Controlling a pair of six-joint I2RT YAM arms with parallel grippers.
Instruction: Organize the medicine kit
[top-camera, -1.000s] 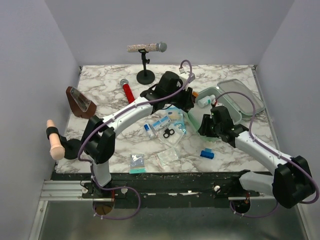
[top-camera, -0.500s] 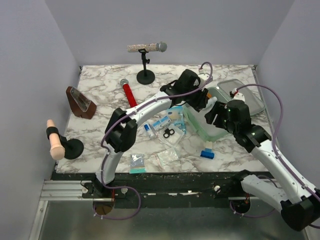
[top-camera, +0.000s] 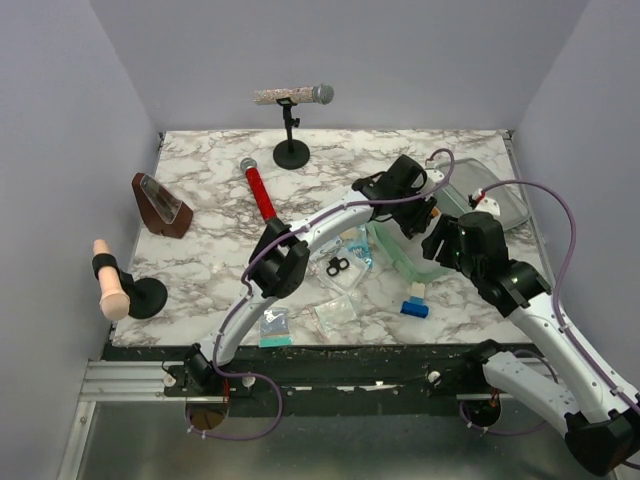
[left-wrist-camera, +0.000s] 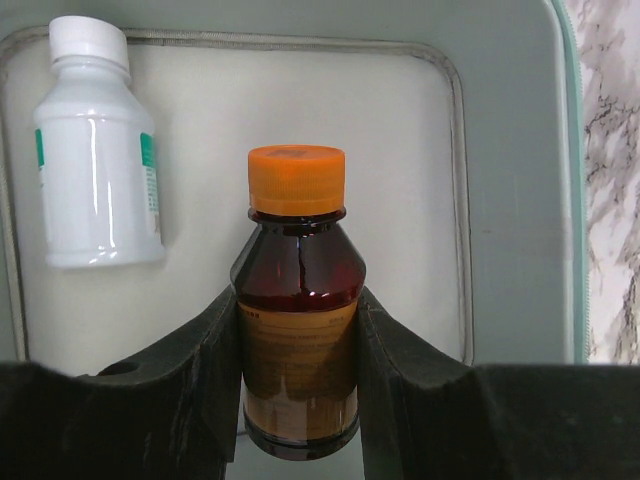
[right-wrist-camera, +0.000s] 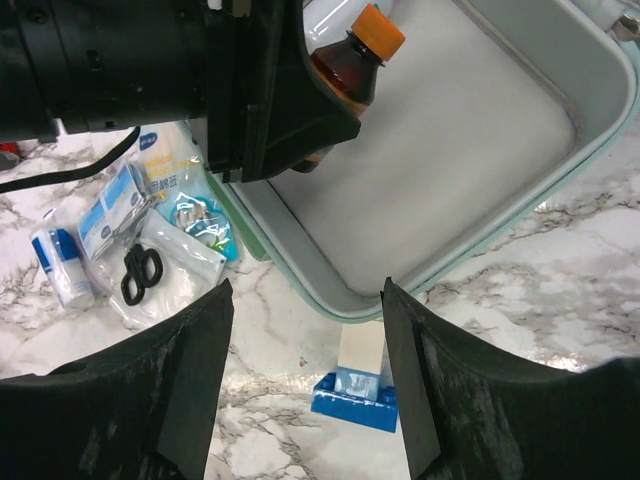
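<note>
The medicine kit (top-camera: 398, 257) lies open on the right half of the marble tabletop (top-camera: 210, 270). Its hollow side faces up and its lid (top-camera: 497, 200) is laid back toward the far right corner. In the right wrist view the tray (right-wrist-camera: 600, 130) has its long axis running from upper left to lower right.

The left claw (left-wrist-camera: 298, 310) reaches over this tray and grips an amber bottle (left-wrist-camera: 298, 290) by its labelled body, one finger on each side. The bottle's orange cap (left-wrist-camera: 296, 180) points away from the wrist, roughly across the tray's width. Whether the bottle's base touches the white lining cannot be told. A white bottle (left-wrist-camera: 95, 150) lies on its side in the tray, beside the amber one and apart from it, its cap pointing the same way.

The right claw (right-wrist-camera: 305, 290) hangs just outside the tray's near rim, jaws spread wide with nothing between them. Below it a blue-and-white box (right-wrist-camera: 358, 385) sits on the marble close to the rim. Black scissors (right-wrist-camera: 138, 270) and clear packets (right-wrist-camera: 180, 215) lie to the tray's left.
</note>
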